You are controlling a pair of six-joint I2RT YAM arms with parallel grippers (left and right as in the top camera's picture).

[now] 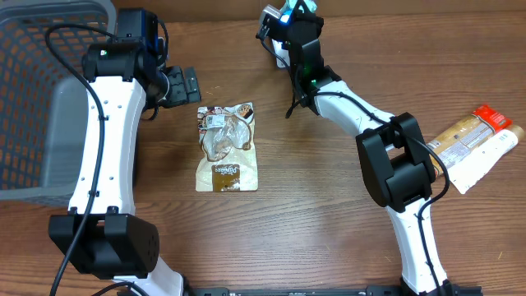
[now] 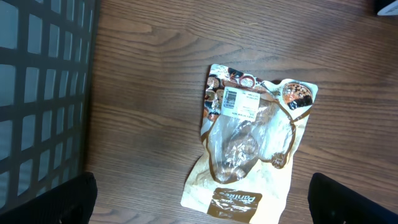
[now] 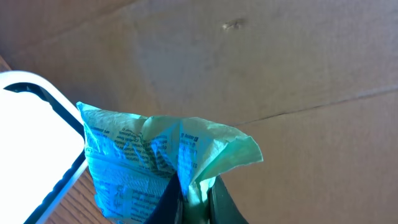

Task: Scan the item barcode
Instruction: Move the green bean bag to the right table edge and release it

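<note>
- Table (image 1: 312, 214), wood grain. Overhead view used for clock bearings, 12 o'clock = far edge.
- Centre, slightly toward 9 o'clock: snack pouch (image 1: 228, 148) lies flat. It has a clear window, a brown band at the near end and a white barcode label (image 2: 239, 103) face up at the far-left corner. Nothing touches it.
- 3 o'clock: two packets side by side, apart from both arms. One is tan with a red end (image 1: 470, 131), the other pale (image 1: 486, 160).
- 10 o'clock: left gripper (image 1: 191, 85) stands just beyond the pouch with its jaws spread wide and nothing between them. In the left wrist view its fingers (image 2: 56, 202) sit at the lower corners, the pouch between and above them.
- 9 to 10 o'clock: grey mesh basket (image 1: 25, 74) at the table's left edge.
- 12 o'clock, far edge: right gripper (image 3: 193, 198) is clamped on a crinkled blue-green packet (image 3: 143, 155), pinching its lower fold. The packet is held off the table. A white panel with a dark rim (image 3: 31, 137) is beside it, identity unclear, and a cardboard wall stands behind.
</note>
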